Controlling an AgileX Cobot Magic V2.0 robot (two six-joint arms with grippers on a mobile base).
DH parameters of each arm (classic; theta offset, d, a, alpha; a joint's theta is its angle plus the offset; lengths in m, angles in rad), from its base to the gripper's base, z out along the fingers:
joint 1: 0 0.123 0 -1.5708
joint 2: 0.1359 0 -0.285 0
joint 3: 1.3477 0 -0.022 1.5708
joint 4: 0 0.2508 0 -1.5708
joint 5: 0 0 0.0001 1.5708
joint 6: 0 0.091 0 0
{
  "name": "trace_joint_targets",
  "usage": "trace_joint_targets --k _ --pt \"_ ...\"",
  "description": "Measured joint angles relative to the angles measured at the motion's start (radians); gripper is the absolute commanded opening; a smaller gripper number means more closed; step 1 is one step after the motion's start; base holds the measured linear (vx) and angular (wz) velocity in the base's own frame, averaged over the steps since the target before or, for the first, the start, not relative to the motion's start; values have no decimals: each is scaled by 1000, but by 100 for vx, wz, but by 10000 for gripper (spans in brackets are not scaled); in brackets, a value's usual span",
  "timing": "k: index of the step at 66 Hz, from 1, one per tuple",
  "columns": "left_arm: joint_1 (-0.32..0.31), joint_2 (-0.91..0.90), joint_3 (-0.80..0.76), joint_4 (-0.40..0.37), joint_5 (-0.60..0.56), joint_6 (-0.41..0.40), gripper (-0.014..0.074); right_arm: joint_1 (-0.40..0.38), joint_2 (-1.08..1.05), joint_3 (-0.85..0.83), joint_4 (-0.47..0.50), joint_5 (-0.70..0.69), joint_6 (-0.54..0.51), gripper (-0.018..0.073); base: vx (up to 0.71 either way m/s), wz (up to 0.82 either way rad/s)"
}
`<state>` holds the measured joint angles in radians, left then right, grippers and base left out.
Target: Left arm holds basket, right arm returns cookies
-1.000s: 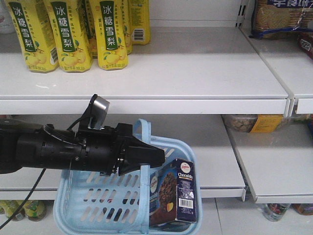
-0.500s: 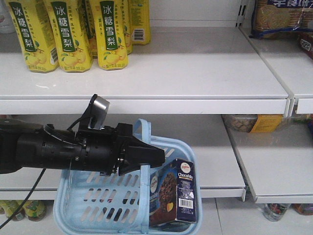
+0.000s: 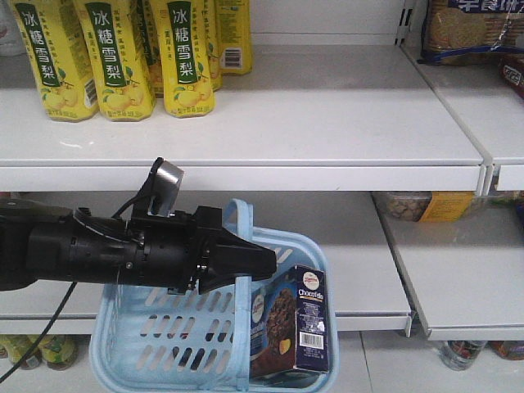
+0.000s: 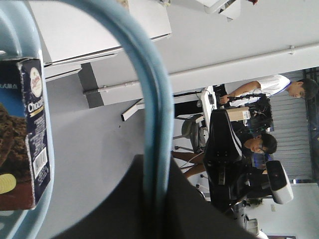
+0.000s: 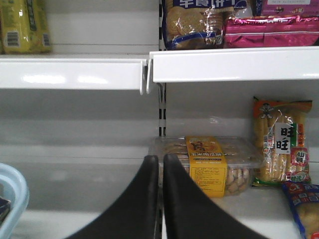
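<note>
The light blue basket hangs in front of the lower shelf, and my left gripper is shut on its band handle. In the left wrist view the handle runs straight down between the closed jaws of the left gripper. The dark navy cookies box stands upright in the basket's right end, and its barcode side also shows in the left wrist view. My right gripper is shut on nothing and faces the lower shelf, right of the basket rim. It does not show in the front view.
Yellow drink bottles stand at the left of the upper shelf. Ahead of the right gripper lie a clear biscuit tub with a yellow label and snack bags. A shelf divider post rises between the bays.
</note>
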<state>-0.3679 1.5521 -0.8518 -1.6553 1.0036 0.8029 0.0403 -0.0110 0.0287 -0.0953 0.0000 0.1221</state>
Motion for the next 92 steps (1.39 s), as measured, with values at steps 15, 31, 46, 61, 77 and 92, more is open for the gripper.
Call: trace_joint_targets --k 15,31,46,61,77,92 --pt "0 0 0 0 0 0 -3 0 49 -131 87 82 4 -6 0 0" --pt "0 0 0 0 0 0 -3 0 327 -321 122 100 7 -6 0 0" --pt "0 0 0 0 0 0 -3 0 469 -346 156 101 14 -6 0 0" --pt "0 0 0 0 0 0 -3 0 476 -346 157 96 8 17 0 0" --pt "0 0 0 0 0 0 -3 0 476 -346 157 96 5 157 0 0" --pt "0 0 0 0 0 0 -3 0 476 -346 158 96 5 330 0 0"
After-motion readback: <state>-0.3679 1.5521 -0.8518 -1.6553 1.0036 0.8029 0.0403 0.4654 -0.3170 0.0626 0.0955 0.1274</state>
